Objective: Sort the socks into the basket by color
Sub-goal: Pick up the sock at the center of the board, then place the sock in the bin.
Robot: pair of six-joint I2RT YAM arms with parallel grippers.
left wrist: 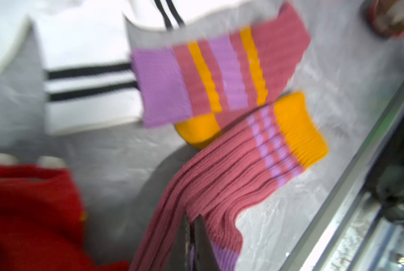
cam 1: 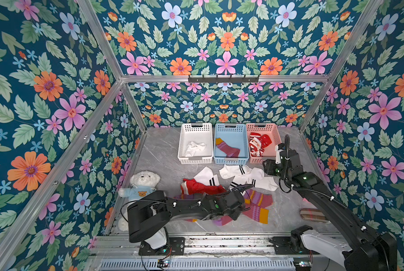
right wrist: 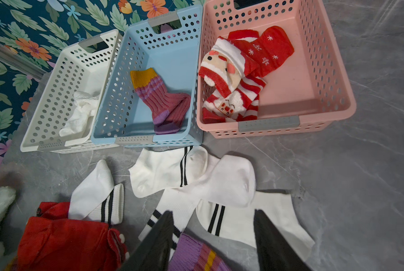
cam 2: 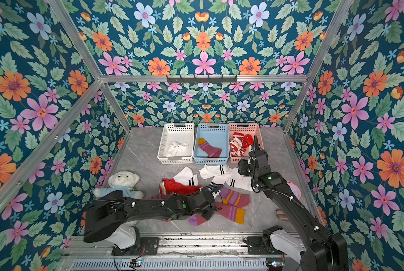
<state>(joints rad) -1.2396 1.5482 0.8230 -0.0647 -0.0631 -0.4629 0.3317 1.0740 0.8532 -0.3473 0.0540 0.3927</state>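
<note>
– Two black robot arms sit closest: the left arm (cam 1: 180,208) lies low across the front of the grey marbled tabletop (cam 1: 158,159), and the right arm (cam 1: 318,190) reaches up toward the baskets. What is at the back?
– Three perforated plastic baskets side by side. The white basket (cam 1: 195,131) holds a crumpled white sock (cam 1: 194,147), the pale blue basket (cam 1: 230,131) one maroon sock with a mustard cuff (cam 1: 228,147), the pink basket (cam 1: 263,130) red Santa-patterned socks (cam 1: 258,143).
– And loose on the table?
– At the left, a white teddy bear in a blue shirt (cam 1: 143,180). Just in front of the baskets, white socks with two black stripes (cam 1: 241,172), one overlapping a red sock (cam 1: 201,187). Near the right edge, a flat beige plaid item (cam 1: 312,214).
– What does the left gripper (left wrist: 192,225) have?
– Its fingers (left wrist: 203,241) are pinched tight on a maroon ribbed sock (left wrist: 231,178) with purple stripes. The cloth bunches between them near the purple heel, and the leg runs away from them to a mustard cuff, just beside a second maroon sock (left wrist: 219,72).
– And the right gripper (right wrist: 212,212)?
– Its fingers (right wrist: 273,241) stand partly apart with nothing between them, hovering over the striped white socks.
</note>
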